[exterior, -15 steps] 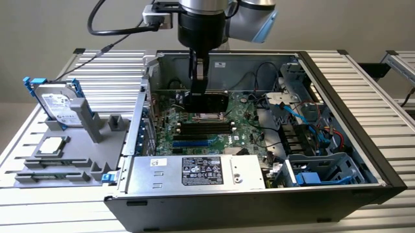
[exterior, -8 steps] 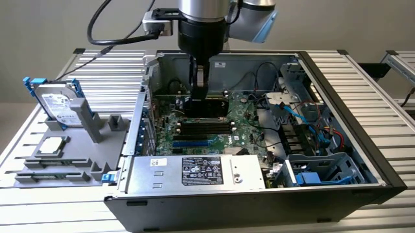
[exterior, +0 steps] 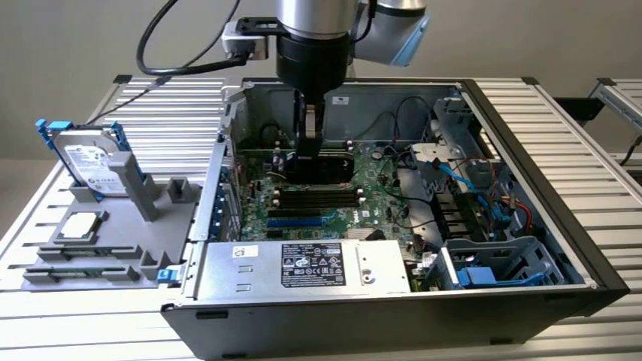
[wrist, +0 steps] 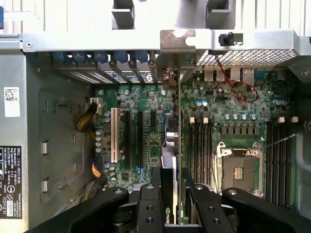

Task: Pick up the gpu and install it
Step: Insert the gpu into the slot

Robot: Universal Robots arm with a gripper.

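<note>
Gpu (wrist: 171, 138) edge-on in tool (wrist: 171, 179), one face seen

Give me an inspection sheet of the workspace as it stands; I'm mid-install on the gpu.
Surface: slatted table, with an open case lying on its side.
Job's things: gpu on edge over the board slots, bracket toward the rear wall; cannot tell whether it is seated.
Clutter: grey fixture at the exterior view's left, carrying a hard drive and a chip.
Hand: opening around the gpu, inside the case.
Cables: black cable off the arm; blue cables and a red wire inside the case.
Surroundings: second slatted frame at the exterior view's right.
</note>
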